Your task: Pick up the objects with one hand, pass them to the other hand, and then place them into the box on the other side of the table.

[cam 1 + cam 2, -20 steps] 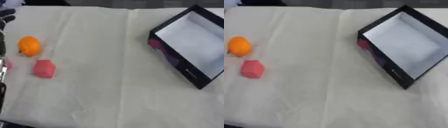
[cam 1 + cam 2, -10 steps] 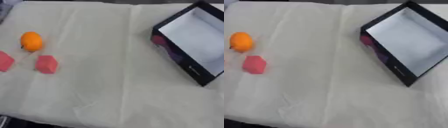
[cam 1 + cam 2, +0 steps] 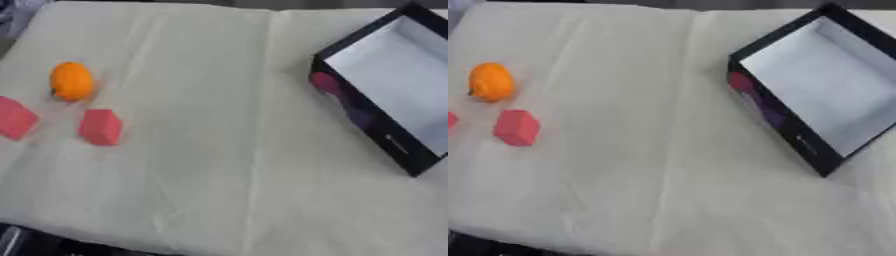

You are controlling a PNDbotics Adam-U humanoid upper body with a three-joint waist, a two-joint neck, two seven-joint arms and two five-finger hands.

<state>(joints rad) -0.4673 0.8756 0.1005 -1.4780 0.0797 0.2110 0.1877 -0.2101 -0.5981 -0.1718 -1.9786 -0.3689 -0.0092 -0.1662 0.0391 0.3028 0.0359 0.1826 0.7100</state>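
Note:
An orange round object (image 3: 71, 80) lies at the left of the cloth-covered table (image 3: 219, 150). Just below it sit two pink blocks: one (image 3: 101, 126) nearer the middle and one (image 3: 15, 117) at the left edge of the left eye view. A black box (image 3: 398, 85) with a pale inside stands open at the right, with nothing in it that I can see. Neither of my hands shows in either view.
The cream cloth has long creases running down its middle. The table's front edge (image 3: 52, 242) shows as a dark strip at the bottom left.
The whole picture has shifted, so the camera has moved. The dark shape at the left edge one second ago is out of view, and the second pink block now shows.

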